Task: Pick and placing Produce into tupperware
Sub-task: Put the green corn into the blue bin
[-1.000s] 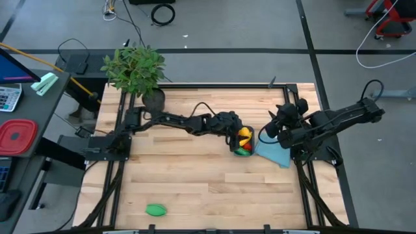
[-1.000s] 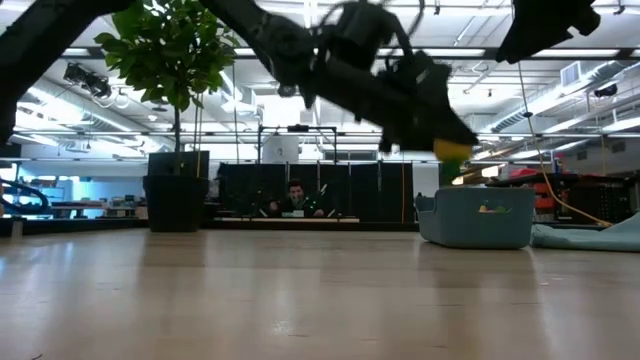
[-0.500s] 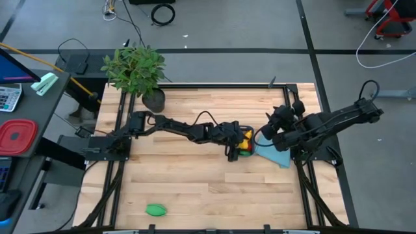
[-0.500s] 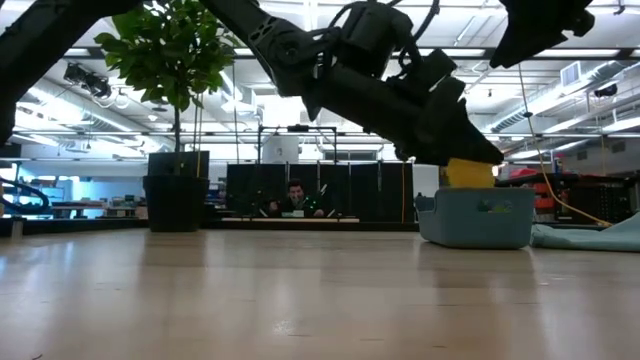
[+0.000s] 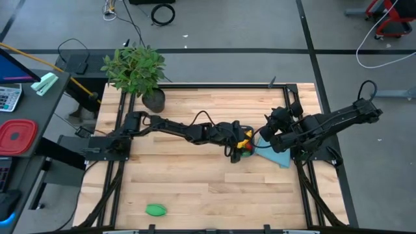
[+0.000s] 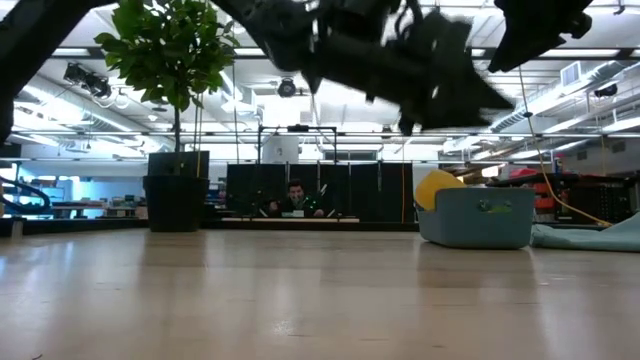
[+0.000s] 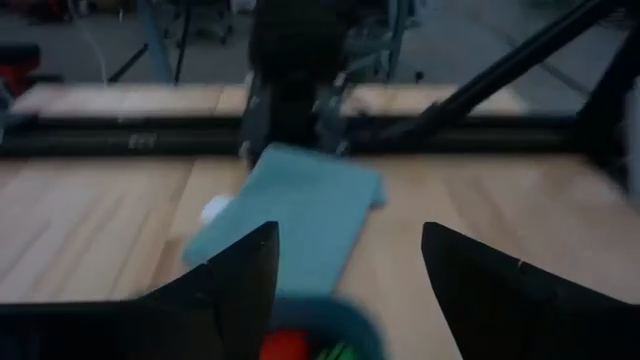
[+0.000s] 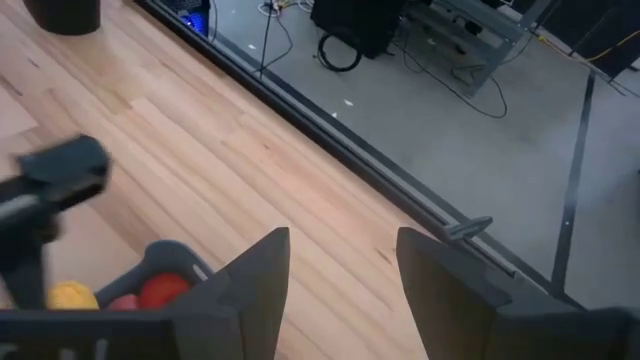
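Observation:
The dark-blue tupperware [image 5: 247, 153] stands right of the table's middle and holds yellow, red and green produce. In the low view a yellow piece [image 6: 437, 190] sticks up over the left end of the tupperware [image 6: 478, 217]. My left gripper [image 7: 345, 290] hovers open well above the tub's rim [image 7: 330, 322], with a red piece [image 7: 283, 347] below it. In the low view my left gripper [image 6: 440, 90] is well clear of the tub. My right gripper [image 8: 345, 290] waits open to the tub's right. One green piece [image 5: 155, 209] lies alone near the table's near edge.
A flat light-blue piece [image 5: 273, 155] lies on the table just right of the tub, under my right arm. A potted plant [image 5: 136, 68] stands at the far left corner. Bare wood stretches between the tub and the green piece. A person sits far behind the table [image 6: 296, 195].
My left gripper carried the yellow piece down to the tupperware, let it go there, and has risen again. The yellow piece now rests in the tub's left end, sticking up above the rim. My right arm has edged slightly toward the tub.

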